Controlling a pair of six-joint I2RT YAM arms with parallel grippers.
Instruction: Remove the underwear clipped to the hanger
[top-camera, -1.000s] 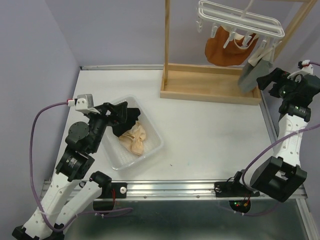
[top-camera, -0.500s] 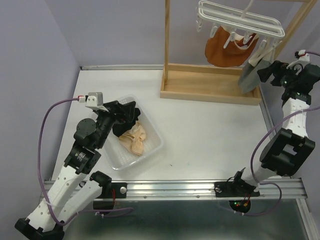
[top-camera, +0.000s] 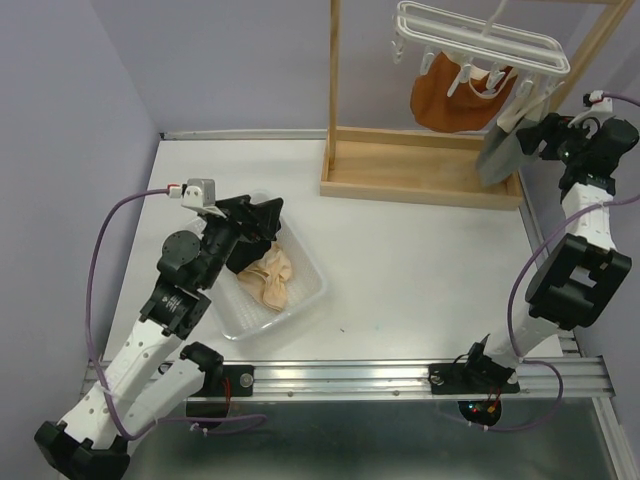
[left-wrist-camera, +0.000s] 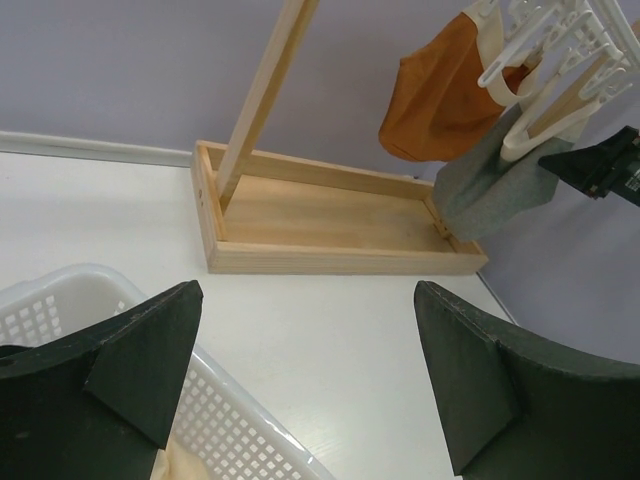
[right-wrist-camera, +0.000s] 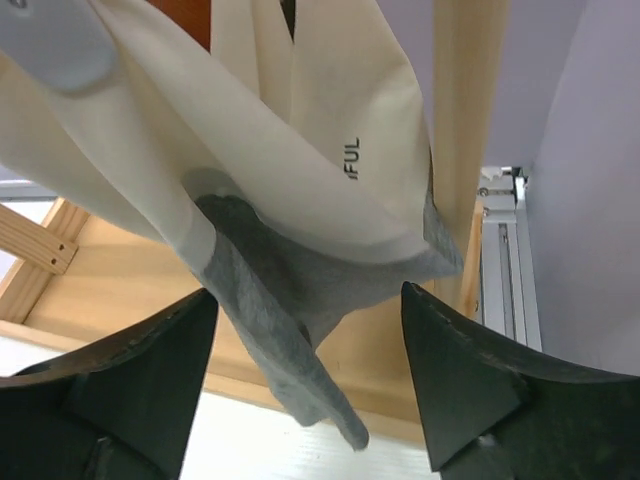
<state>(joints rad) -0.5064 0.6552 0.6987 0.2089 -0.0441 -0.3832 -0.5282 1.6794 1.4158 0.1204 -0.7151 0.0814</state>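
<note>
Right hand (top-camera: 529, 138) seemingly nearer grey underwear (top-camera: 495, 156).

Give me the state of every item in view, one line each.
Grey underwear, clipped to the hanger.
Orange underwear, clipped to the hanger.
Cream underwear, loose in the basket.
Black underwear, loose in the basket.
Hanger, hanging from the wooden stand.
Left gripper, open above the basket.
Right gripper, open around the grey underwear.
</note>
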